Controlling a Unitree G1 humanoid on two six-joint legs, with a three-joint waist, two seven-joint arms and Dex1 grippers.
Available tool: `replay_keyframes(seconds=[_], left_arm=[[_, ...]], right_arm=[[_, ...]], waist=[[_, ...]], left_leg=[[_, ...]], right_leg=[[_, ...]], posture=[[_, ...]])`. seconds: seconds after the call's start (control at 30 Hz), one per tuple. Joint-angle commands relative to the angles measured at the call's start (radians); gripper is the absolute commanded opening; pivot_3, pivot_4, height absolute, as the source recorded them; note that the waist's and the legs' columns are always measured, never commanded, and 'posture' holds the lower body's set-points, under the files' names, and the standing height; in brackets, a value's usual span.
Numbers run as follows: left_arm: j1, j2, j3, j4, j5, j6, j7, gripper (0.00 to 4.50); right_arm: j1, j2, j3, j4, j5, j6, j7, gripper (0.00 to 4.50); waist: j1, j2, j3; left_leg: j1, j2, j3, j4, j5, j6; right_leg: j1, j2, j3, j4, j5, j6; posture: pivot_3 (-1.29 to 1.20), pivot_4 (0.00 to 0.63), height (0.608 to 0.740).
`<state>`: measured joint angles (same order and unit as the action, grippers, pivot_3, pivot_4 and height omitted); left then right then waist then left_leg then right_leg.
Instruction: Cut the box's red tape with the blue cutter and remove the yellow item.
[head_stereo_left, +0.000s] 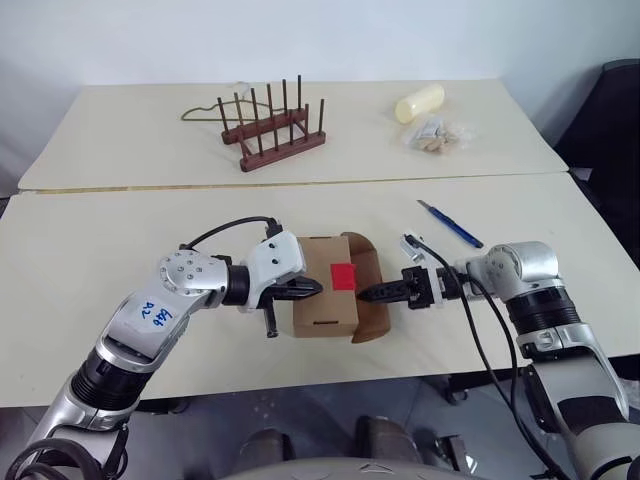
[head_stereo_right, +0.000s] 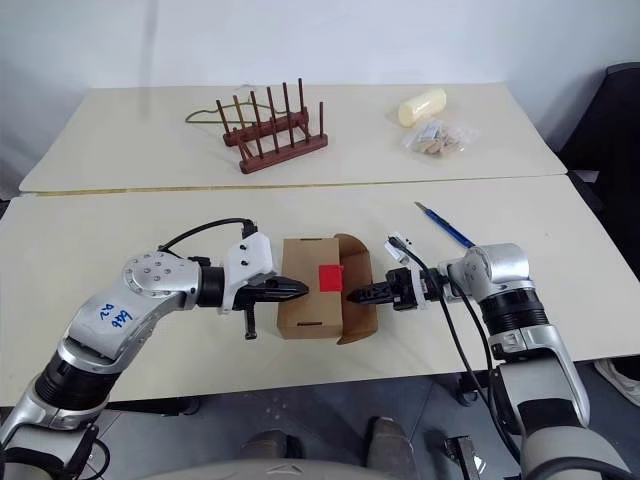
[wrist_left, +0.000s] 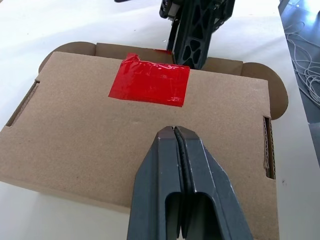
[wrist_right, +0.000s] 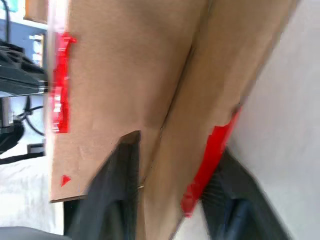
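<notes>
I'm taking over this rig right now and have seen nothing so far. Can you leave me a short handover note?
Left gripper: shut, pressing on top of the box.
Right gripper: closing on the box's front flap from the other side.
Blue cutter: lying on the table, beyond the right arm.
Red tape: looks split at the flap edge, with one piece on the lid and one on the flap.
Done: tape apparently cut, cutter set down.
Left: pull the flap open and take out the yellow item, which is not yet visible.
</notes>
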<state>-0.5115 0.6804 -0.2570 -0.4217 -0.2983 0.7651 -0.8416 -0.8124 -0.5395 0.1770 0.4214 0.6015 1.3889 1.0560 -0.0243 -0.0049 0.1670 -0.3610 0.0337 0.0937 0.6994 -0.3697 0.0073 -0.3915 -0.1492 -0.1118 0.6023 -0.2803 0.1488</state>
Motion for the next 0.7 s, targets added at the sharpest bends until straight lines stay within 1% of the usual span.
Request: replay_keyframes(seconds=[0.03, 0.07, 0.1, 0.23, 0.37, 0.47, 0.63, 0.7], left_arm=[[0.017, -0.010, -0.041, 0.010, 0.020, 0.011, 0.007, 0.00], [0.016, -0.013, -0.040, 0.013, 0.021, 0.010, 0.009, 0.00], [0.018, -0.016, -0.040, 0.015, 0.023, 0.007, 0.011, 0.00], [0.018, -0.035, -0.040, 0.027, 0.029, -0.003, 0.022, 0.00], [-0.007, -0.099, -0.050, 0.078, 0.046, -0.041, 0.054, 0.00], [-0.026, -0.148, -0.063, 0.116, 0.058, -0.069, 0.070, 0.00], [-0.055, -0.226, -0.086, 0.201, 0.097, -0.148, 0.100, 0.00], [-0.085, -0.287, -0.101, 0.272, 0.116, -0.210, 0.121, 0.00]], right_arm=[[0.018, 0.000, 0.031, 0.033, -0.031, 0.021, -0.032, 0.22], [0.012, -0.002, 0.028, 0.035, -0.032, 0.025, -0.034, 0.02], [0.008, -0.009, 0.029, 0.034, -0.032, 0.026, -0.030, 0.02], [-0.015, -0.036, 0.025, 0.034, -0.031, 0.049, -0.027, 0.02], [-0.047, -0.089, 0.029, 0.023, -0.034, 0.091, -0.029, 0.02], [-0.082, -0.130, 0.033, 0.027, -0.043, 0.110, -0.038, 0.02], [-0.172, -0.231, 0.048, 0.047, -0.050, 0.140, -0.032, 0.02], [-0.242, -0.309, 0.076, 0.035, -0.052, 0.165, -0.011, 0.02]], waist=[[0.000, -0.005, -0.003], [0.002, -0.009, -0.006], [0.005, -0.011, -0.007], [0.015, -0.011, -0.007], [0.034, -0.008, -0.005], [0.046, -0.006, -0.005], [0.050, 0.000, -0.001], [0.051, 0.005, 0.002]], left_leg=[[0.000, 0.000, 0.000, 0.000, 0.000, 0.000], [0.000, 0.000, 0.000, 0.000, 0.000, 0.000], [0.001, 0.000, 0.000, 0.000, 0.000, 0.000], [0.001, 0.000, -0.001, 0.001, 0.000, 0.001], [-0.001, -0.001, -0.001, 0.001, 0.000, 0.001], [-0.007, -0.002, -0.001, 0.003, 0.000, 0.001], [-0.010, -0.003, -0.001, 0.003, 0.000, 0.002], [-0.010, -0.002, -0.001, 0.001, 0.000, 0.002]], right_leg=[[0.000, 0.000, 0.000, 0.000, 0.000, 0.000], [0.001, 0.000, 0.000, 0.000, 0.000, 0.000], [0.001, 0.000, 0.000, 0.000, 0.000, 0.000], [0.001, -0.001, 0.001, -0.001, 0.000, -0.001], [0.000, -0.002, 0.001, -0.001, 0.000, -0.001], [-0.004, -0.002, 0.001, -0.001, 0.000, -0.001], [-0.005, -0.002, -0.001, -0.002, 0.000, 0.000], [-0.006, -0.001, -0.001, -0.003, 0.000, 0.000]], posture=[[0.00, 0.150, 0.740], [0.00, 0.150, 0.740], [0.00, 0.150, 0.740], [0.00, 0.150, 0.740], [0.00, 0.150, 0.740], [0.00, 0.150, 0.740], [0.00, 0.150, 0.740], [0.00, 0.150, 0.740]])
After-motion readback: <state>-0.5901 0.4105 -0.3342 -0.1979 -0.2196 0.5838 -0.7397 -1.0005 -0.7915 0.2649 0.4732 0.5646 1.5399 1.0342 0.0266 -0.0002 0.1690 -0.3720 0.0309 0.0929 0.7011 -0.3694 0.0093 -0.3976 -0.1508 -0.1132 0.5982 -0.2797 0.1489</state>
